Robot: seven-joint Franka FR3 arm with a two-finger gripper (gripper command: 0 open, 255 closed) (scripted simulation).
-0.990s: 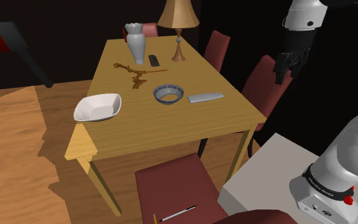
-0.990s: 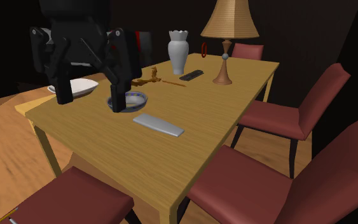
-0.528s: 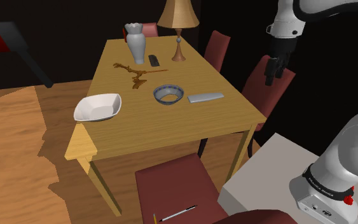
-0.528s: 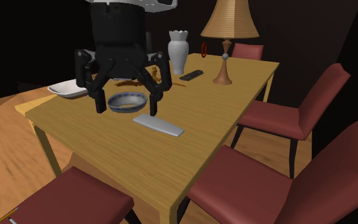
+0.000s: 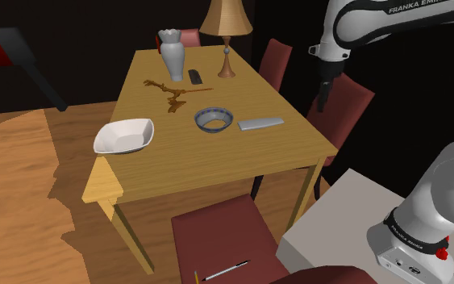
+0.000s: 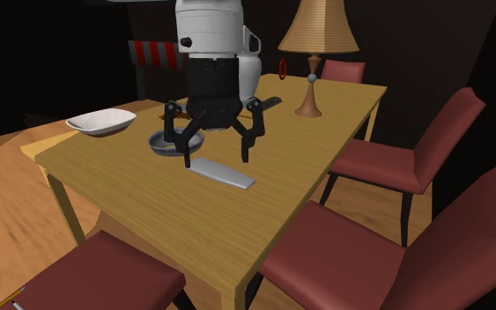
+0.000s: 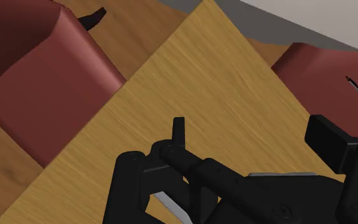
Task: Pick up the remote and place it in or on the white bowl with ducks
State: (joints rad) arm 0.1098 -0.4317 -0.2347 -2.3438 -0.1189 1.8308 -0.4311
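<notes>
Grey and slab-flat, the remote [image 5: 260,123] on the wooden table [image 5: 217,169], near the edge on the shoulder view's right, just beside the round bowl [image 5: 214,119] with the blue-patterned rim, a thin strip of wood between the two. Black gripper [image 6: 217,158] up in the air, touching nothing, fingers [image 6: 187,157] spread wide and holding nothing. In the shoulder view, out past the table's right-hand edge, over a red chair [image 5: 352,101]. In the second exterior view, in front of the round bowl and covering much of it, fingertips drawn just above the remote. In the wrist view, table wood and a thin grey sliver low between the black fingers, too little to name for certain. Elsewhere on the table: a white squarish dish [image 5: 124,135] toward the shoulder view's left, a brown twig-like piece [image 5: 168,90] beyond the bowl, and a dark remote [image 5: 193,77] between a grey vase [image 5: 171,52] and a lamp [image 5: 227,36] at the far end, all well apart from the grey one. More red chairs around the table, with a pen [image 5: 225,270] on the nearest seat in the shoulder view.
</notes>
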